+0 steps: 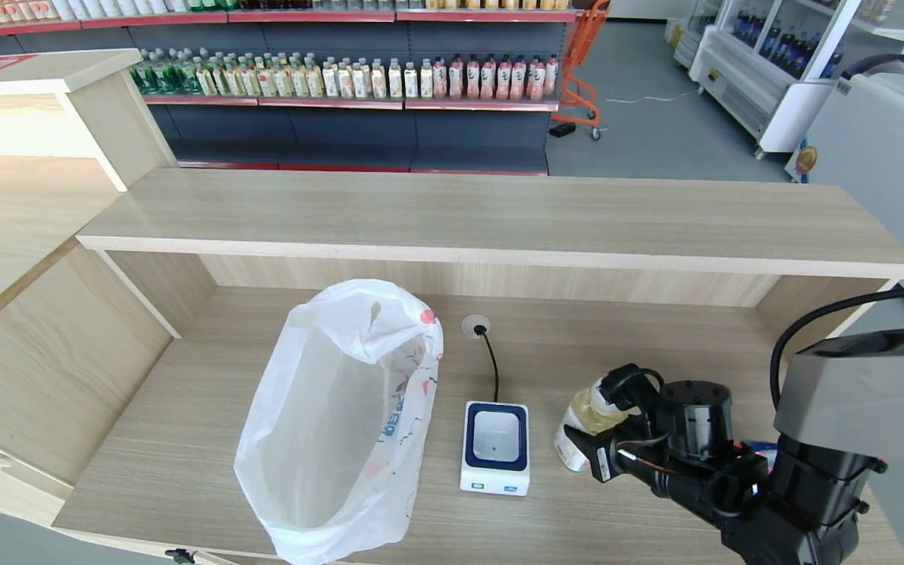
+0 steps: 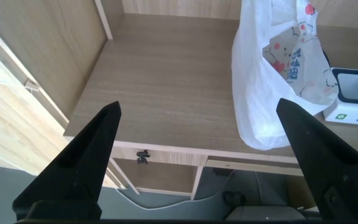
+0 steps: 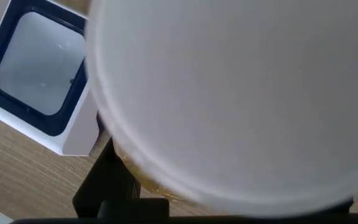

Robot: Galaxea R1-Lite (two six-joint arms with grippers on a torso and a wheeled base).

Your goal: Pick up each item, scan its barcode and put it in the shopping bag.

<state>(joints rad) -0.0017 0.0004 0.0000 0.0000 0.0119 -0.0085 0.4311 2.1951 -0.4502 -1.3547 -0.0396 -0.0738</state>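
Observation:
A bottle of yellowish liquid (image 1: 587, 420) with a white label sits tilted just right of the barcode scanner (image 1: 496, 447), and my right gripper (image 1: 606, 424) is shut on it, one black finger on each side. In the right wrist view the bottle's pale round end (image 3: 229, 93) looms close to the lens, with the scanner (image 3: 36, 68) beside it and one dark finger (image 3: 114, 180) at its edge. The white plastic shopping bag (image 1: 342, 424) stands open-mouthed left of the scanner. My left gripper (image 2: 199, 109) hangs open above the counter's front left edge, nothing between its fingers, with the bag (image 2: 272, 81) off to one side.
A black cable (image 1: 491, 365) runs from the scanner to a grommet in the counter. A raised wooden ledge (image 1: 499, 220) walls the back, and a side panel (image 1: 52, 353) closes the left. Bare counter (image 1: 169, 439) lies left of the bag.

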